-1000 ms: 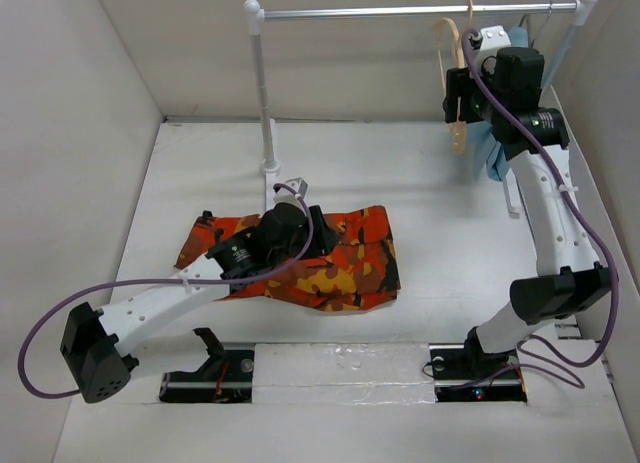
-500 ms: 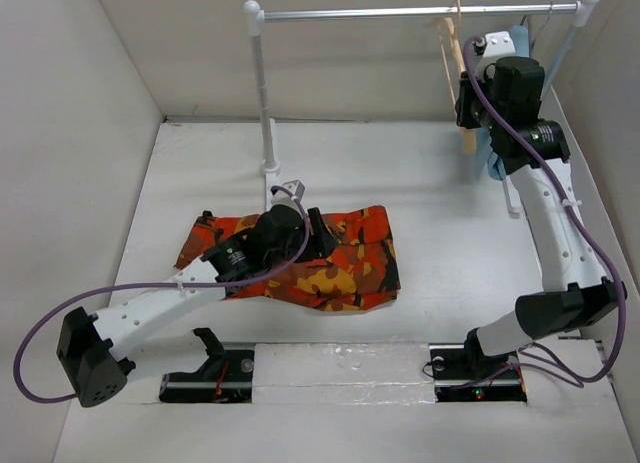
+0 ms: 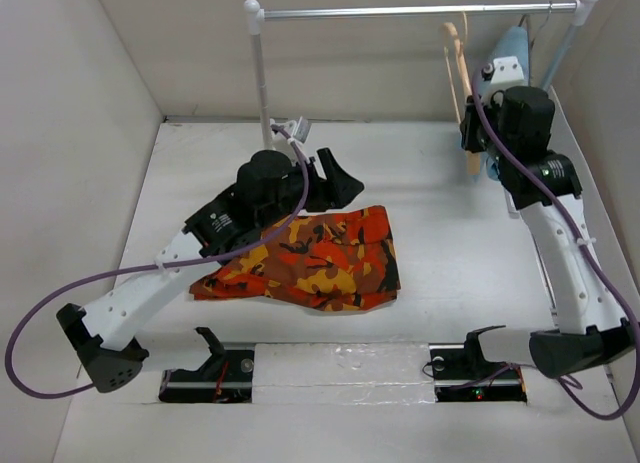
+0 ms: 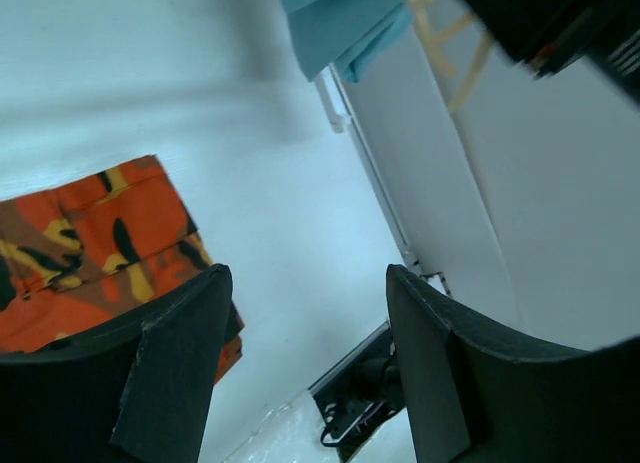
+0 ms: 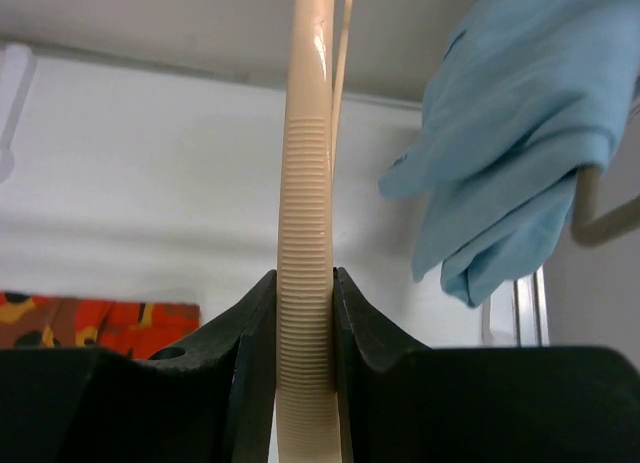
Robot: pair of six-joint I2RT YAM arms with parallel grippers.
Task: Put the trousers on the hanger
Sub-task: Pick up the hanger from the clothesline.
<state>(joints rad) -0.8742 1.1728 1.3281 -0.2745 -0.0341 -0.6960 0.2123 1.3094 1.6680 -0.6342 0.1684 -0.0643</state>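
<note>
Wooden hanger seemingly off the rail; trousers flat on the table. Left gripper has lifted off them since earlier. Left wrist: fingers apart, empty. Right wrist: right gripper clamped on the hanger's ridged bar; the hook is clear, we'd carry it next.

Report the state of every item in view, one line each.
trousers: folded on table, unheld
hanger: held off the rail, bare
blue cloth: hanging beside the hanger
left claw: open, empty
right claw: shut on the hanger
</note>
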